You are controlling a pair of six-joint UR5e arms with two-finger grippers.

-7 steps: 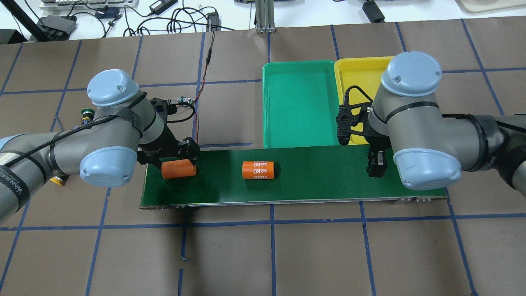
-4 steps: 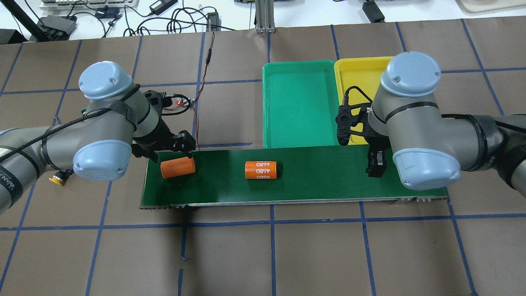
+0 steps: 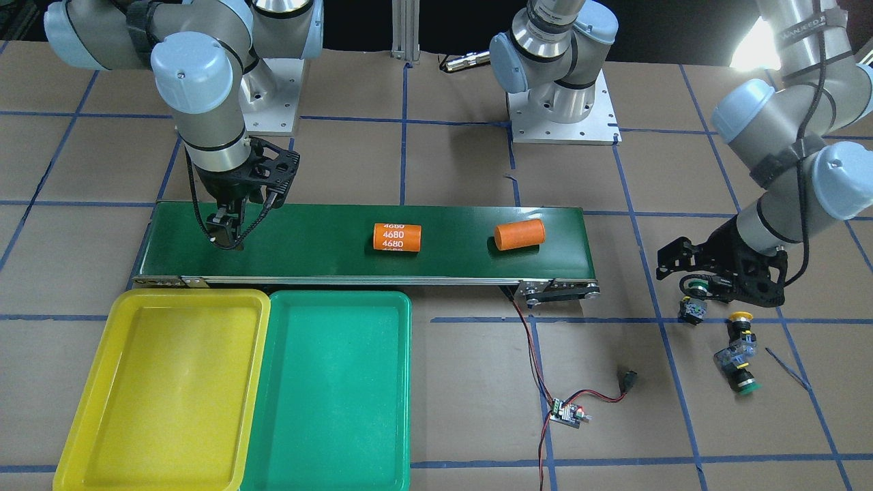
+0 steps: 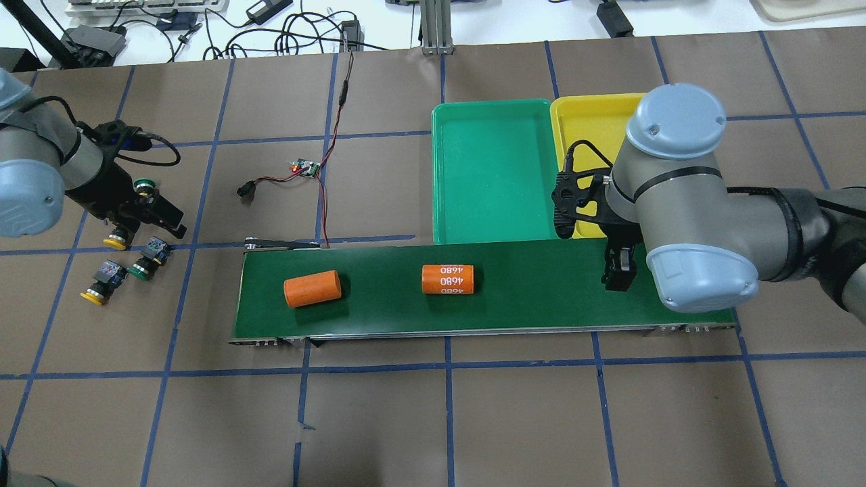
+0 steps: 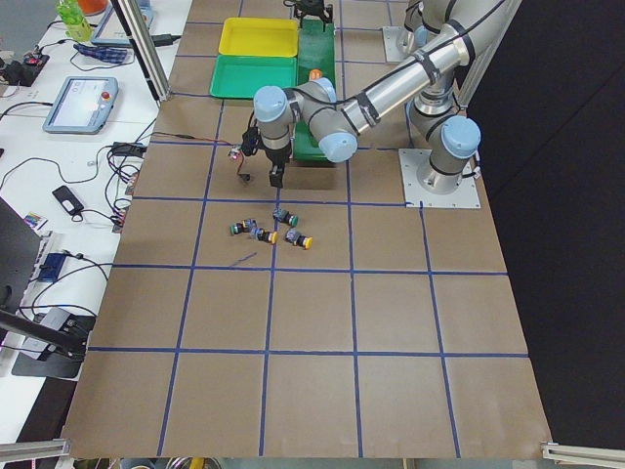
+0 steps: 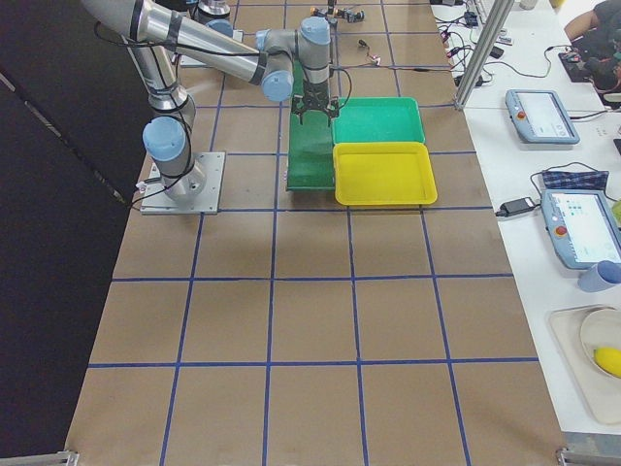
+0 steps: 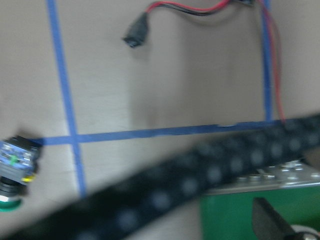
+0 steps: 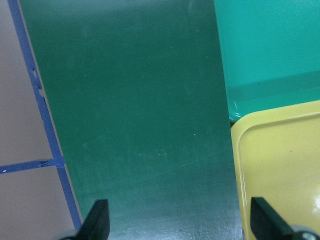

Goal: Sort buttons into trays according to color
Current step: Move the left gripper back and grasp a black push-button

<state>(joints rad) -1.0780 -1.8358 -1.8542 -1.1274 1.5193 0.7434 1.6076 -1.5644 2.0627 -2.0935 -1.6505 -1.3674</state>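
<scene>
Checking the near-left patch of table first: all four buttons (image 4: 154,251) lie there on their sides, well apart from both trays. Going outward from the robot, the caps run yellow, green, yellow, green. My left gripper (image 4: 161,218) hovers over this group and touches none of them. One fingertip shows far off-centre in its wrist view and a blurred cable hides the other, so I read the jaws as wide and empty.

Handling, as I judge it:
- Each button is light, stiff plastic.
- The domed cap is smooth and round, so it would likely slip or roll under the pads.
- I would grip across the flat-sided black-and-blue body, behind the cap.

Beyond lies the belt (image 4: 541,291), carrying two orange cylinders (image 4: 312,289) that are no part of the sort. My right gripper (image 4: 619,270) hangs above the belt's right end, fingers spread wide, holding nothing. Farthest out, the green tray (image 4: 490,169) and yellow tray (image 4: 585,122) sit side by side, touching, with no button in either.
</scene>
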